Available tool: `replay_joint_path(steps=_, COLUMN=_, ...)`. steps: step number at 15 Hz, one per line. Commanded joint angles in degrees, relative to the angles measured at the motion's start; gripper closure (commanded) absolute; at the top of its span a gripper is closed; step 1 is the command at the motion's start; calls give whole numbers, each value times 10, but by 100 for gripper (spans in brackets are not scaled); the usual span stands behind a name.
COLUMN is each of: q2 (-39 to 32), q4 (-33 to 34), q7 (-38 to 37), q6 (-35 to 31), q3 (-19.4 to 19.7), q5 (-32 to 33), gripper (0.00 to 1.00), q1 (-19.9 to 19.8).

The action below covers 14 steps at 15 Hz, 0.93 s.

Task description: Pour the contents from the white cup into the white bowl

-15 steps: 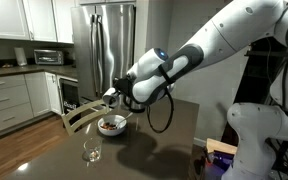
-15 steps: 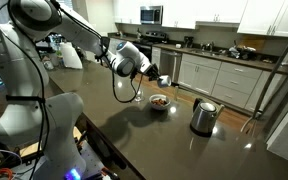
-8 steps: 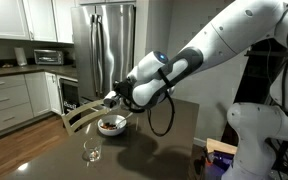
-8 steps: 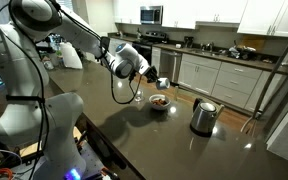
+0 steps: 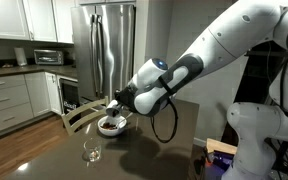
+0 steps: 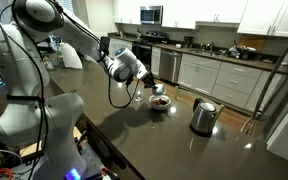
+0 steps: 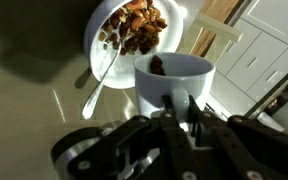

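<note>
In the wrist view my gripper (image 7: 174, 110) is shut on the handle of the white cup (image 7: 174, 78), one finger on each side. A brown piece shows inside the cup's rim. Just beyond it lies the white bowl (image 7: 94, 42), holding brown chunks. In both exterior views the gripper (image 5: 115, 101) (image 6: 152, 86) holds the cup (image 5: 111, 102) (image 6: 156, 88) low over the bowl (image 5: 111, 127) (image 6: 159, 103) on the dark table. The cup looks small there and its tilt is hard to judge.
A clear glass (image 5: 91, 150) stands near the table's front edge. A steel kettle (image 6: 203, 116) sits beside the bowl. A wooden chair back (image 5: 76, 116) rises behind the table. Kitchen cabinets and a fridge (image 5: 106, 50) stand beyond.
The arm has swung lower and closer to the bowl, bringing the cup down with it. The grip has not changed.
</note>
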<state>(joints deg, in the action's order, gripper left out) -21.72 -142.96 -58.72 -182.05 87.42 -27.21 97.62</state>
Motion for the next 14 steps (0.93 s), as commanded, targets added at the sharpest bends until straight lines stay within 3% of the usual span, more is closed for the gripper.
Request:
replay_joint_path(steps=1, q2=-17, q4=5, q7=-10, q6=3, q3=-10, q5=-4, gripper=96, q1=-8)
replay_joint_path(steps=9, q2=26, q4=12, q7=-7, q6=-5, q3=15, q5=-11, gripper=96, q1=27)
replay_joint_path(steps=14, q2=-14, q4=14, q7=-12, q6=-14, q3=46, q5=-11, gripper=96, q1=58)
